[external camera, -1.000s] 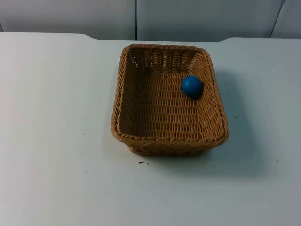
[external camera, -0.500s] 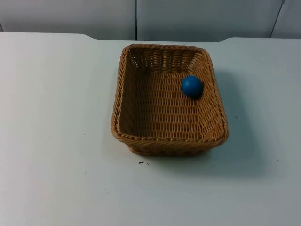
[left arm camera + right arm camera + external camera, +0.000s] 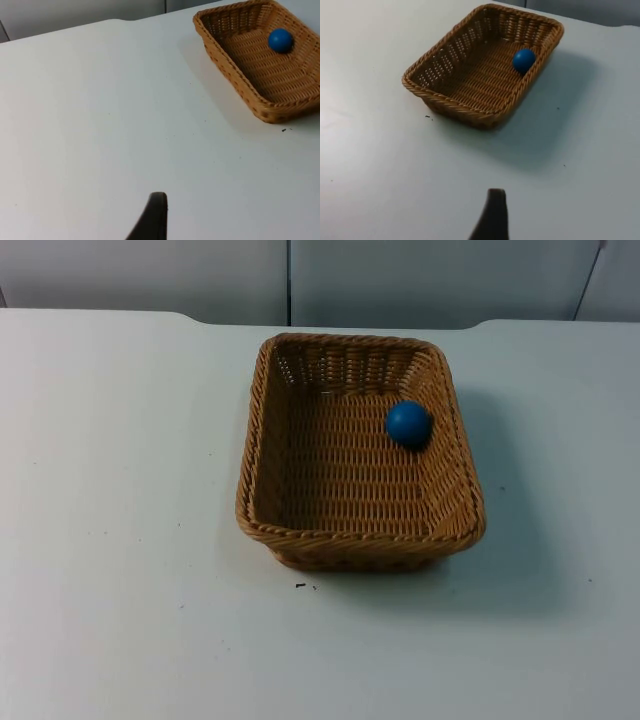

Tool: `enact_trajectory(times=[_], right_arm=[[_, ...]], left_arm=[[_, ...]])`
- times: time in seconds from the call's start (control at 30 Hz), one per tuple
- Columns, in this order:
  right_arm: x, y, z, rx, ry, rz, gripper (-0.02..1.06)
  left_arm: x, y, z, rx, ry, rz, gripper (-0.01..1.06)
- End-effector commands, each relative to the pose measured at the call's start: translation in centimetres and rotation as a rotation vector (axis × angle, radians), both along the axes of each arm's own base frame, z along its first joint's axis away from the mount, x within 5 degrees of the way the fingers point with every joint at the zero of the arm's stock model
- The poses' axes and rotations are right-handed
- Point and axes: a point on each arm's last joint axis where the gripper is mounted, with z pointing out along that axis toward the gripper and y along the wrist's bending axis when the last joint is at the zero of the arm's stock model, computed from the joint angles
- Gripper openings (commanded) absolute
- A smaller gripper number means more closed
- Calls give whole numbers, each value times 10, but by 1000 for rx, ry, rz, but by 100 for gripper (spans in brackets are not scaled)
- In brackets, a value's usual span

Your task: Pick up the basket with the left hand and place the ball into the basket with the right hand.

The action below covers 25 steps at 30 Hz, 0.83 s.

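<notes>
White tabletop fills most of what you see, bare along its near edge apart from a few tiny dark specks lying just in front of the basket. Past the specks, around the middle of the tabletop and a little toward its right edge, sits a rectangular wicker basket, tan and tightly woven, resting flat on the surface with its open top facing up. Inside it lies a small blue ball, on the woven floor close to the far right corner and touching or almost touching the right wall. Beyond the basket the tabletop ends at a grey partition wall.

From the left wrist, you see one black fingertip of the left gripper above bare tabletop, well apart from the basket and ball. From the right wrist, one black fingertip of the right gripper hangs likewise over bare tabletop, with the basket and ball well ahead of it. With a single fingertip showing on each, you cannot tell whether either gripper's fingers are apart or together. Neither gripper touches anything.
</notes>
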Motion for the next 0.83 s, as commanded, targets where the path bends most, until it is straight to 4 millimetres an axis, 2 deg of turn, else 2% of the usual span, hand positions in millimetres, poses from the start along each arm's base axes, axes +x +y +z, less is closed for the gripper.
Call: enact_trajectory(times=[0.0, 0.43, 0.8], right_arm=[[0, 1, -1, 6, -7, -34, 73], [0, 2, -1, 5, -8, -254, 73], [1, 3, -1, 4, -8, -410, 73]], left_arm=[[0, 0, 0, -7, -5, 25, 85], [0, -1, 0, -7, -6, 187, 85], [0, -1, 0, -7, -6, 221, 85]])
